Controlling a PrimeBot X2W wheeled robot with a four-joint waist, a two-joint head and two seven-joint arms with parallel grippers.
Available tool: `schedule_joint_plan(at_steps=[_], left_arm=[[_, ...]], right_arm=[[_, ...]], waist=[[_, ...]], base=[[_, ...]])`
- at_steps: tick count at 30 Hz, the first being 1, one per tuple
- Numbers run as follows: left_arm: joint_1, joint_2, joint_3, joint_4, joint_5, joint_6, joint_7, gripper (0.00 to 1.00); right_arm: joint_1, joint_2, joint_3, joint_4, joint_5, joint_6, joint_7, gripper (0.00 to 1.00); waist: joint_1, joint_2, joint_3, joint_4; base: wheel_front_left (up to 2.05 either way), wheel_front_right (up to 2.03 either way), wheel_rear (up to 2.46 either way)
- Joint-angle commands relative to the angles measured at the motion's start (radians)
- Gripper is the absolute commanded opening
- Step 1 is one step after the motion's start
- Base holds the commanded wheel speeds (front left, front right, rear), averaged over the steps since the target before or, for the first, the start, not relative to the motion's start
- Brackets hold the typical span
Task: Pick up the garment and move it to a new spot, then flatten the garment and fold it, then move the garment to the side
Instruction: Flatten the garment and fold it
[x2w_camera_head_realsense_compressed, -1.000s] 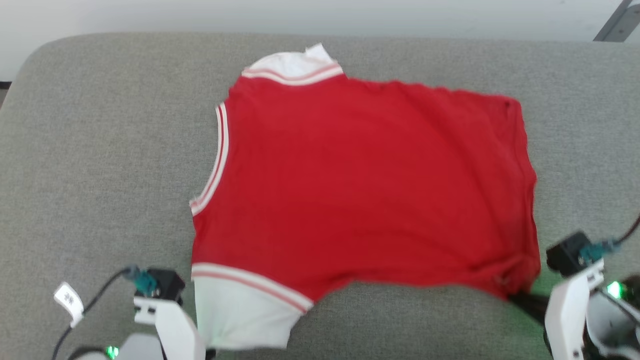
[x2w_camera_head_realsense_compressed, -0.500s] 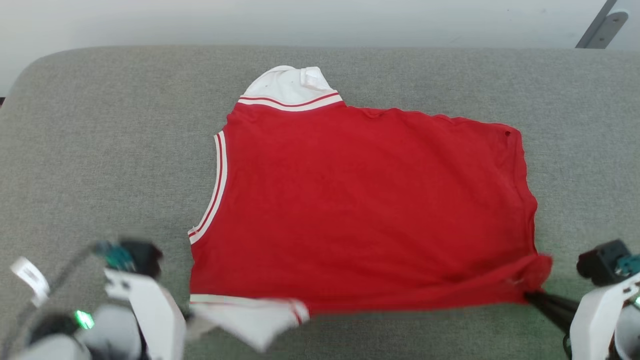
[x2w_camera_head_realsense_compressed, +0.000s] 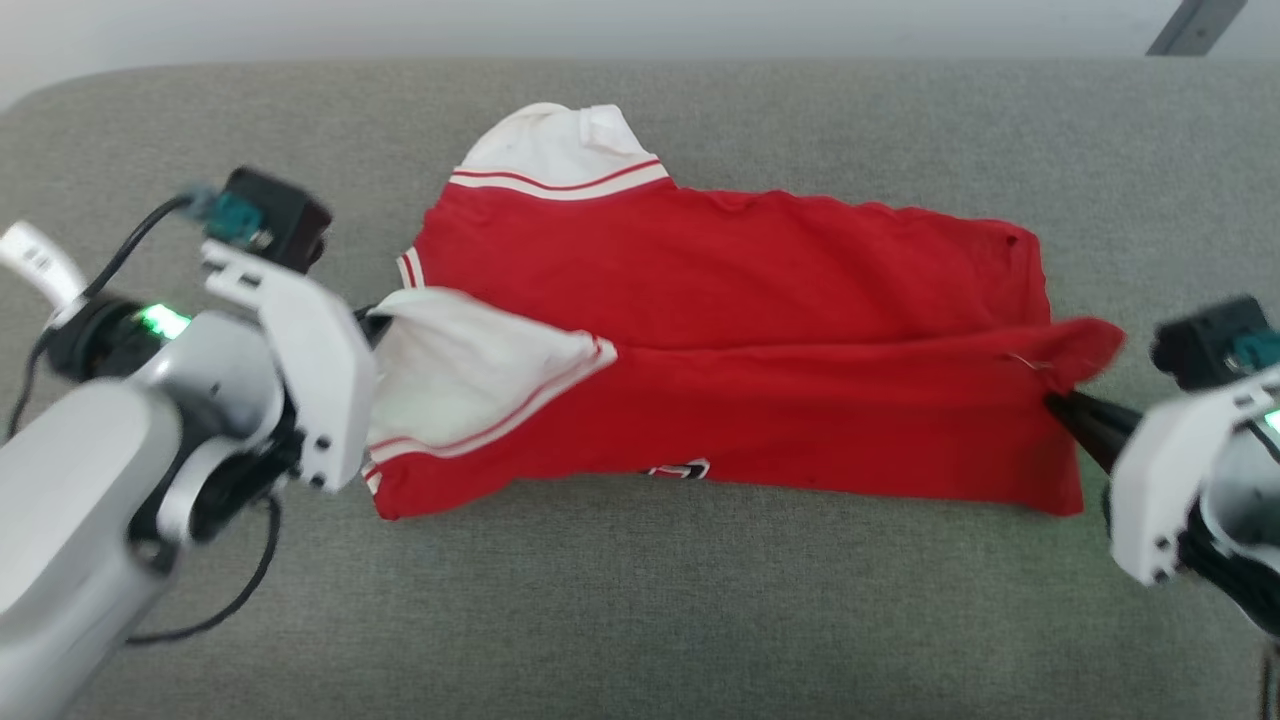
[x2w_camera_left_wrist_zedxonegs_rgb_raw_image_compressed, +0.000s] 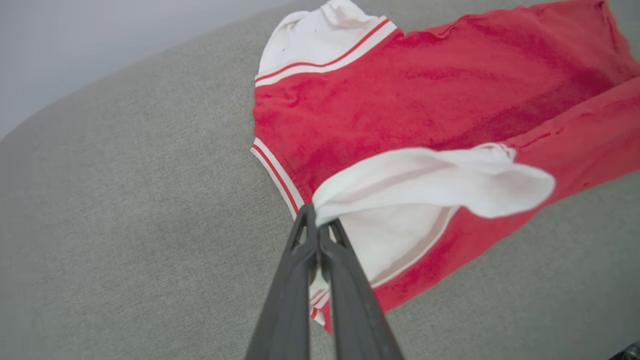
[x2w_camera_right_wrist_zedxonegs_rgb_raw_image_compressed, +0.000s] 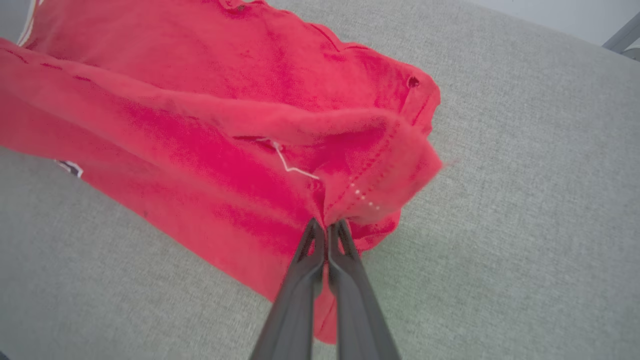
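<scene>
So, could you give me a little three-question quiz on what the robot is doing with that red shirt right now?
1. True or false: the left claw is shut on a sleeve of the shirt.
2. The right claw grips: A) the collar; B) a red corner of the shirt; C) nothing.
3. Fill in: the shirt lies on a ____ padded surface.

Key: 1 true; 2 B; 3 grey.
</scene>
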Motion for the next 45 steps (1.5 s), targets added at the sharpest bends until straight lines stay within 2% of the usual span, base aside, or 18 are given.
schedule_joint_plan(at_steps=[1,6,12,13,14,15,16,17,18,23,27,30,35,39,45], left_arm=[[-0.021,-0.021,-0.010,0.044,0.013,-0.020,-0.002,0.00],[-0.105,-0.136,-0.048,0.305,0.001,-0.122,-0.014,0.00],[-0.162,-0.240,-0.071,0.572,-0.019,-0.206,-0.022,0.02],[-0.171,-0.253,-0.072,0.609,-0.022,-0.217,-0.026,0.23],[-0.179,-0.263,-0.072,0.645,-0.025,-0.226,-0.030,0.36],[-0.187,-0.271,-0.072,0.674,-0.026,-0.236,-0.035,0.40],[-0.194,-0.277,-0.067,0.702,-0.032,-0.244,-0.043,0.49],[-0.201,-0.281,-0.064,0.724,-0.031,-0.253,-0.049,0.88],[-0.208,-0.282,-0.062,0.739,-0.033,-0.259,-0.053,1.00],[-0.227,-0.264,-0.055,0.765,-0.039,-0.273,-0.054,1.00],[-0.208,-0.236,-0.054,0.736,-0.041,-0.265,-0.043,1.00],[-0.174,-0.203,-0.054,0.675,-0.044,-0.241,-0.031,1.00],[-0.083,-0.124,-0.056,0.515,-0.062,-0.171,0.017,1.00],[0.037,-0.038,-0.045,0.322,-0.090,-0.066,0.061,1.00],[0.165,0.026,-0.037,0.182,-0.132,0.036,0.075,1.00]], right_arm=[[-0.028,0.008,0.010,0.022,-0.010,0.000,-0.004,0.00],[-0.149,0.045,0.082,0.167,-0.020,0.000,-0.022,0.00],[-0.266,0.089,0.169,0.338,-0.012,0.000,-0.075,0.00],[-0.280,0.094,0.180,0.361,-0.007,0.000,-0.085,0.22],[-0.294,0.099,0.194,0.377,-0.005,0.000,-0.096,0.38],[-0.306,0.101,0.203,0.389,-0.002,0.000,-0.107,0.67],[-0.315,0.103,0.211,0.400,0.003,0.000,-0.119,1.00],[-0.320,0.100,0.221,0.406,0.005,0.000,-0.131,1.00],[-0.322,0.095,0.227,0.407,0.010,0.000,-0.143,1.00],[-0.297,0.066,0.213,0.375,0.023,0.000,-0.227,1.00],[-0.260,0.059,0.170,0.346,0.011,0.000,-0.279,1.00],[-0.212,0.063,0.110,0.307,-0.012,0.000,-0.333,1.00],[-0.116,0.102,-0.008,0.236,-0.076,0.000,-0.411,1.00],[-0.023,0.172,-0.129,0.144,-0.161,0.000,-0.476,1.00],[0.067,0.262,-0.220,0.041,-0.243,0.000,-0.491,1.00]], waist=[[-0.0001,0.0000,0.010,-0.007],[-0.0001,0.0000,0.044,-0.027],[-0.0001,0.0000,0.073,-0.048],[-0.0001,0.0000,0.075,-0.050],[-0.0001,0.0000,0.076,-0.052],[-0.0001,0.0000,0.076,-0.054],[-0.0001,0.0000,0.074,-0.057],[-0.0001,0.0000,0.072,-0.058],[-0.0001,0.0000,0.069,-0.058],[-0.0001,0.0000,0.046,-0.050],[-0.0001,0.0000,0.026,-0.046],[-0.0001,0.0000,0.007,-0.045],[-0.0001,0.0000,-0.017,-0.056],[-0.0001,0.0000,-0.024,-0.070],[-0.0001,0.0000,-0.019,-0.094]], base=[[0.00,0.00,0.00],[0.00,0.00,0.00],[0.00,0.00,0.00],[0.00,0.00,0.00],[0.00,0.00,0.00],[0.00,0.00,0.00],[0.00,0.00,0.00],[0.00,0.00,0.00],[0.00,0.00,0.00],[0.00,0.00,0.00],[0.00,0.00,0.00],[0.00,0.00,0.00],[0.00,0.00,0.00],[0.00,0.00,0.00],[0.00,0.00,0.00]])
